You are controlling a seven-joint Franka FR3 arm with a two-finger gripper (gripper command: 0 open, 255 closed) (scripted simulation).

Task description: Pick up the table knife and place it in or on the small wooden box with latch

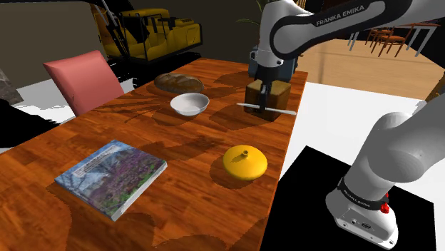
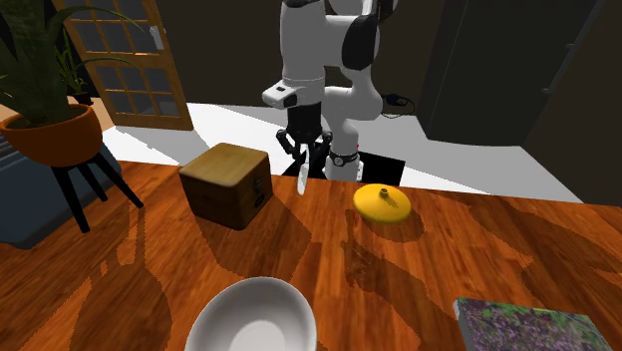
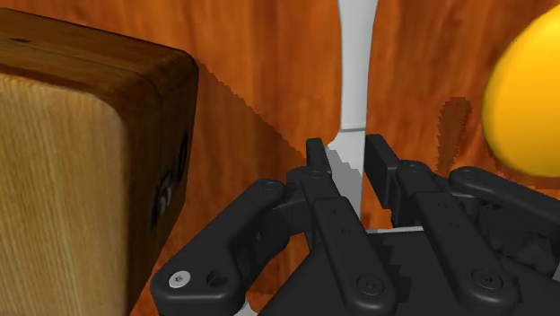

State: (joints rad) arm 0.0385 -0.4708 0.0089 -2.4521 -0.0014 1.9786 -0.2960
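The table knife [image 3: 354, 81] is plain white and long, and my gripper [image 3: 350, 160] is shut on it near its middle. In the shoulder view the knife [image 1: 267, 108] lies level in the air just in front of the small wooden box [image 1: 278, 91], with the gripper [image 1: 265, 98] above it. In the second exterior view the gripper [image 2: 304, 152] hangs beside the box [image 2: 229, 184], on that view's right, with the knife [image 2: 302, 177] above the table. The box [image 3: 81, 153] has a dark latch on its side and its lid is closed.
On the wooden table [image 1: 178, 142] are a white bowl [image 1: 190, 104], a bread loaf [image 1: 178, 82], a yellow lidded dish [image 1: 244, 161] and a book [image 1: 111, 176]. A pink chair [image 1: 82, 78] stands at the far side. A potted plant [image 2: 50, 125] stands beyond the box.
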